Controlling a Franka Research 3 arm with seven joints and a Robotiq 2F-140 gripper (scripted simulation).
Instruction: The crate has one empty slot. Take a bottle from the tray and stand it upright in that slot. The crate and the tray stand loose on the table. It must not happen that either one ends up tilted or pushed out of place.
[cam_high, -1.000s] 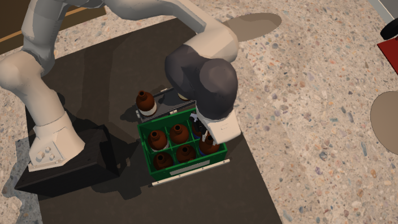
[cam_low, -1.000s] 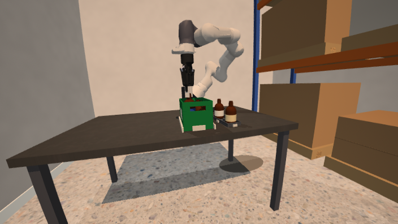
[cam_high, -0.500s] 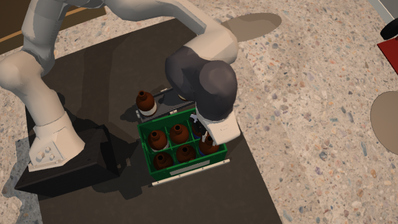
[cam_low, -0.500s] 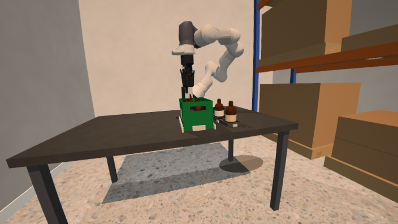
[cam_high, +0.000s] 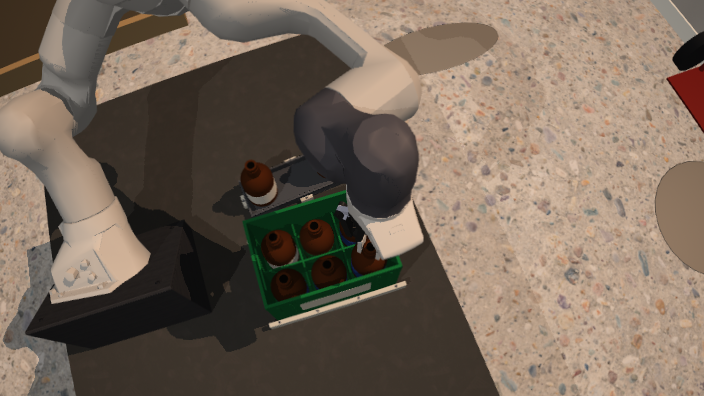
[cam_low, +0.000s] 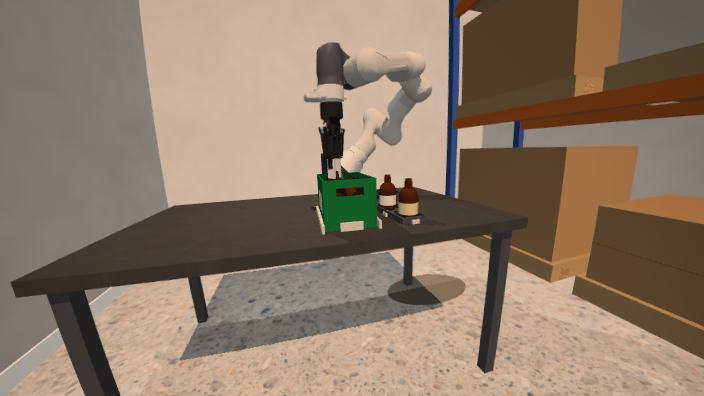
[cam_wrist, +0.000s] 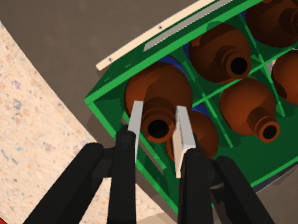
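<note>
The green crate (cam_high: 390, 273) (cam_low: 350, 210) (cam_wrist: 115, 84) stands on the table. My gripper (cam_high: 370, 248) (cam_low: 334, 172) (cam_wrist: 158, 117) is shut on the neck of a brown bottle (cam_wrist: 158, 87), which looks upright in a corner slot. Its mouth looks a little larger than its neighbours' in the wrist view; whether its base touches the crate floor is hidden. Brown bottles (cam_high: 316, 241) (cam_wrist: 217, 52) fill the other slots. The tray (cam_high: 290, 194) beside the crate holds a white-labelled bottle (cam_high: 258, 182) (cam_low: 387, 201) and a cream-labelled bottle (cam_low: 408, 207), which the arm hides in the top view.
A cream strip (cam_high: 350, 302) runs along the crate's front base. The crate's rim and dividers are close around the fingers. The tray lies close behind the crate. The arm's dark base block (cam_high: 125, 310) is left of the crate in the top view.
</note>
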